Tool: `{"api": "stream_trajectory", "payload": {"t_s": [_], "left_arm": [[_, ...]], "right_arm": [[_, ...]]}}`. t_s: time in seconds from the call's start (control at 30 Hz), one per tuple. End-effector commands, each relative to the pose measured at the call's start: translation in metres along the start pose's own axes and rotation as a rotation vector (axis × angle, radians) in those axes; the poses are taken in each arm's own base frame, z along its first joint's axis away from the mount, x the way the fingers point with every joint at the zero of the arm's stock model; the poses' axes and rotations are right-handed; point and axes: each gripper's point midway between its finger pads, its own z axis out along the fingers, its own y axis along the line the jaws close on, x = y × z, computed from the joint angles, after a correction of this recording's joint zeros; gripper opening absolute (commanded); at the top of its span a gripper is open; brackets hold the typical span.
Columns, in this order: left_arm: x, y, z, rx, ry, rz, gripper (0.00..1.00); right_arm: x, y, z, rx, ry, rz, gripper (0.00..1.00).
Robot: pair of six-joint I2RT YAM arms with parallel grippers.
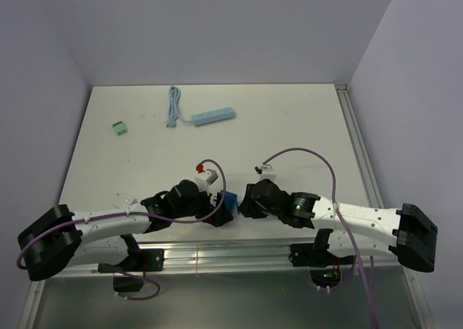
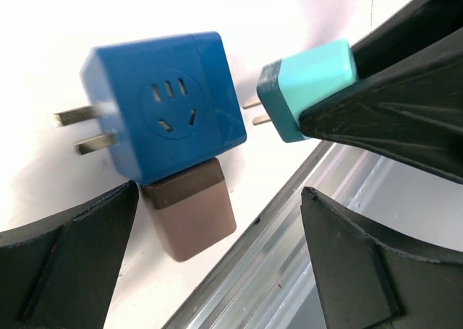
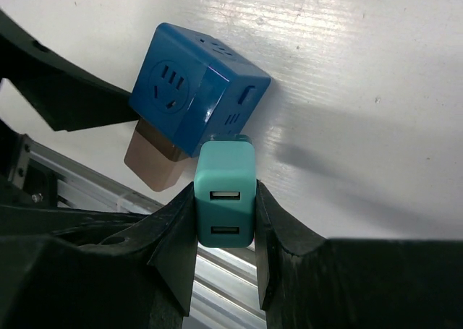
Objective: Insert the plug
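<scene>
**White table (image 1: 289, 126), teal plug (image 2: 311, 79) just short of the blue socket cube (image 2: 163, 105)**

From above, both arms reach inward from the near edge. The left gripper (image 1: 215, 215) and right gripper (image 1: 242, 202) meet close to the aluminium rail (image 1: 217, 255), with the blue socket cube between them. Far back on the table lie a pale blue power strip (image 1: 214, 116) with its cable (image 1: 173, 106) looped beside it, and a small green connector (image 1: 120, 128) off to the left. All of these are well apart from the grippers.

The left wrist camera shows the blue socket cube lying on the table with its holed face toward the lens. Two metal pins (image 2: 79, 130) stick out of its left side, and a brown block (image 2: 192, 217) touches it from below. The left gripper's own fingers (image 2: 65, 264) are spread wide, released and grasping nothing, and the cube sits beyond their tips. The teal plug comes in from the right, pinched between the right gripper's black fingers (image 2: 405, 105). Its two prongs (image 2: 253, 112) point at the cube's right side, with a sliver of white showing between tips and cube, so they are not yet in.

In the right wrist view, that gripper's fingers (image 3: 177, 235) are clenched on the two sides of the teal plug, whose two USB ports (image 3: 225, 213) face the lens. The plug's front end meets the cube's lower side. The prongs are hidden here, so I cannot tell from this angle whether they have entered. One finger of the left gripper lies just beside the cube's left edge, and I cannot tell whether it touches.
</scene>
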Motion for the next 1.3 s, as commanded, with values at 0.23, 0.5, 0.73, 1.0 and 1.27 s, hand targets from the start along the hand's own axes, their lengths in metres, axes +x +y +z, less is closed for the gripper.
{"api": "stream_trajectory", "payload": {"t_s": [0.23,0.5,0.73,1.0,1.27], "left_arm": [[-0.032,0.001,-0.015,-0.136,-0.111,0.102,0.99],[-0.040,-0.009,-0.002,-0.218,-0.131,0.207,0.99],[-0.042,-0.007,0.009,-0.262,-0.111,0.251,1.00],[-0.041,-0.005,0.015,-0.279,-0.097,0.263,0.96],[-0.038,0.000,0.020,-0.294,-0.091,0.265,0.86]], "right_arm": [[-0.020,-0.017,-0.020,0.073,-0.094,0.050,0.00],[-0.031,-0.037,-0.042,0.115,-0.155,0.159,0.00],[-0.033,-0.037,-0.051,0.085,-0.174,0.175,0.00],[-0.030,-0.038,-0.049,0.081,-0.165,0.171,0.00],[-0.030,-0.037,-0.048,0.074,-0.166,0.168,0.00]]}}
